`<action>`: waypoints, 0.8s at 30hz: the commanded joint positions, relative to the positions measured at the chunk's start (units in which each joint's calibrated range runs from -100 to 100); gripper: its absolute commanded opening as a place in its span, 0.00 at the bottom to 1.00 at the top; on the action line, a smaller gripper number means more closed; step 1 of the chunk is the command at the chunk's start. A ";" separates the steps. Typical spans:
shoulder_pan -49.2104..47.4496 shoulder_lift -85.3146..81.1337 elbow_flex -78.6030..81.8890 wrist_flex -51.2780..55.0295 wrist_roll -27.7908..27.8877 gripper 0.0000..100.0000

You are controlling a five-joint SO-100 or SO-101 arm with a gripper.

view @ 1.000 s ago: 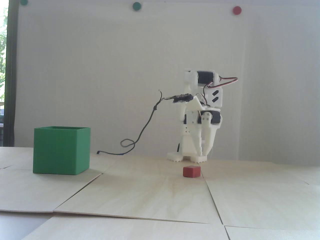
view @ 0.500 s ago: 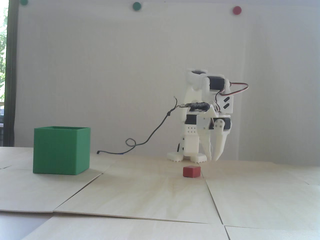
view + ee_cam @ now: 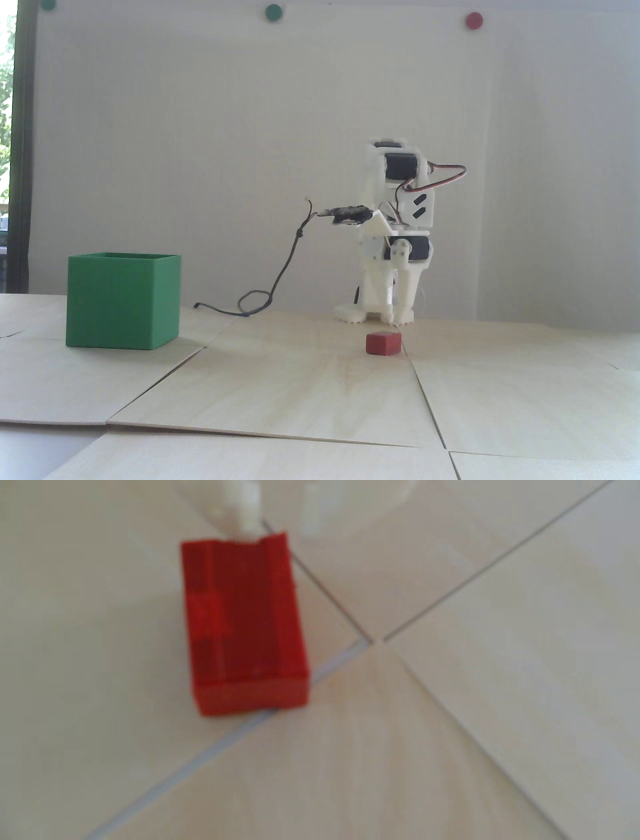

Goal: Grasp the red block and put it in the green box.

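The red block [image 3: 383, 343] sits flat on the pale wooden table [image 3: 320, 390], just in front of the white arm [image 3: 397, 240], well apart from the green box [image 3: 123, 300], which stands upright far to the left in the fixed view with its open top facing up. In the wrist view the block [image 3: 244, 625] looks longer than wide, its long axis running nearly top to bottom of the picture with a slight lean, and it lies beside the crossing of the board seams. The gripper [image 3: 277, 518] comes in blurred from the top edge, one white finger [image 3: 239, 511] at the block's far end; I cannot tell whether the fingers are apart or together.
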 commanded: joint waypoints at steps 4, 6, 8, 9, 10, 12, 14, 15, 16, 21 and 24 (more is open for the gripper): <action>1.22 -0.92 -2.70 0.37 -0.36 0.02; 1.95 -0.92 -3.06 0.28 -0.36 0.02; 2.03 -0.92 -3.06 0.28 -0.36 0.03; 2.03 -0.92 -3.06 0.28 -0.41 0.04; 2.03 -0.92 -3.06 0.28 -0.41 0.06; 1.79 -0.92 -2.61 0.28 -0.41 0.15; 1.63 -0.92 -2.44 0.28 -0.36 0.26; 1.55 -0.92 -2.35 0.28 -0.36 0.28; 1.47 -0.92 -2.35 0.28 -0.36 0.30; 1.47 -0.92 -2.26 0.20 -0.05 0.32; 1.47 -0.84 -2.08 0.20 0.06 0.33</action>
